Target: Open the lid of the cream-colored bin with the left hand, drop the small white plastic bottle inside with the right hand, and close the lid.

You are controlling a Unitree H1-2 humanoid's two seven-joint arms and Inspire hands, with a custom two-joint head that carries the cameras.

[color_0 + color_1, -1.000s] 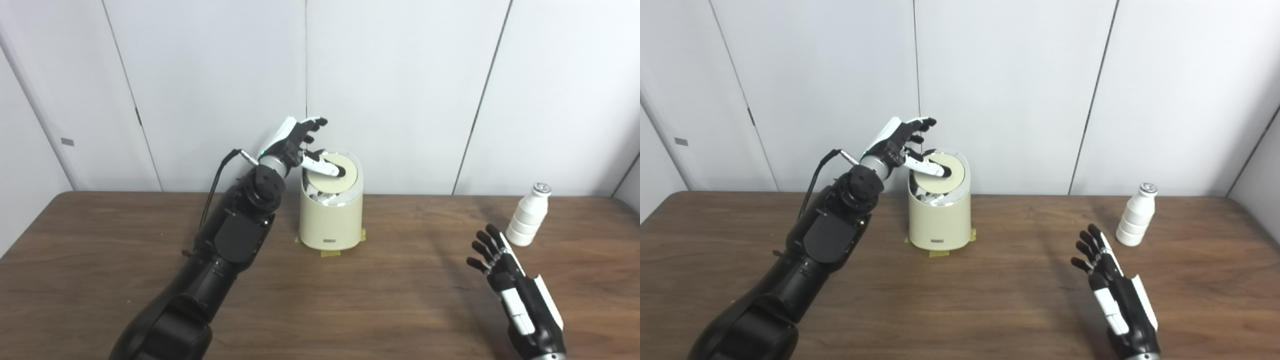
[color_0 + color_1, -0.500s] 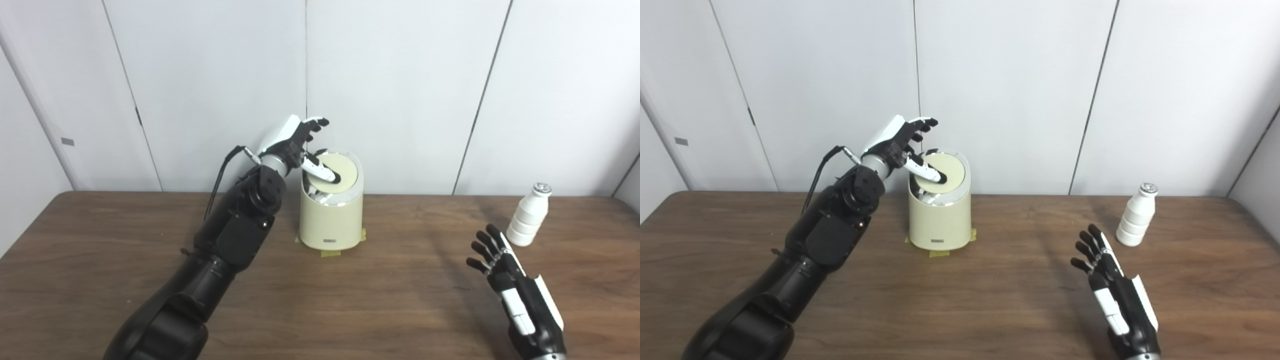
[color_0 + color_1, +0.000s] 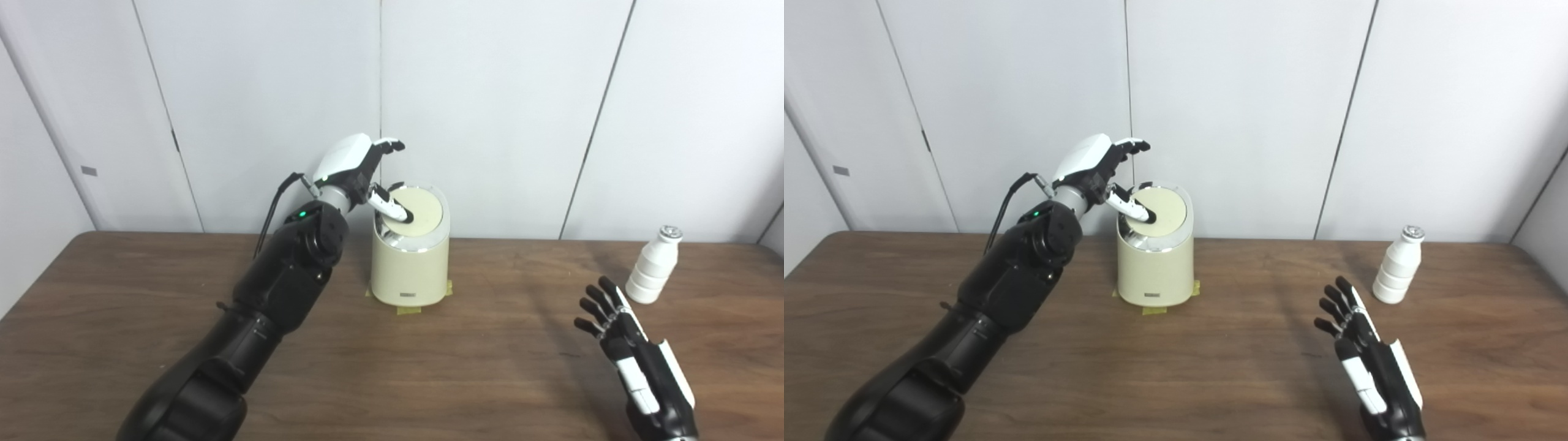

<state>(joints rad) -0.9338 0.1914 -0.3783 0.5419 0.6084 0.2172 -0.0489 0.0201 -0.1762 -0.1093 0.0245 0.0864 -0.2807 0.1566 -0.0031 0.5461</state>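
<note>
Left robot hand (image 3: 361,168) rests one fingertip on the lid (image 3: 416,211) of the bin (image 3: 409,269), its other fingers spread apart and gripping nothing. A second ago the lid already lay flat; now it still sits nearly flat in the silver rim, so the bin looks shut, with the bottle (image 3: 653,266) not yet inside. It stands upright on the table (image 3: 478,367), far right, well apart from the bin. Right robot hand (image 3: 637,361) waits near it, fingers apart, empty. Judging by this, opening must be redone
</note>
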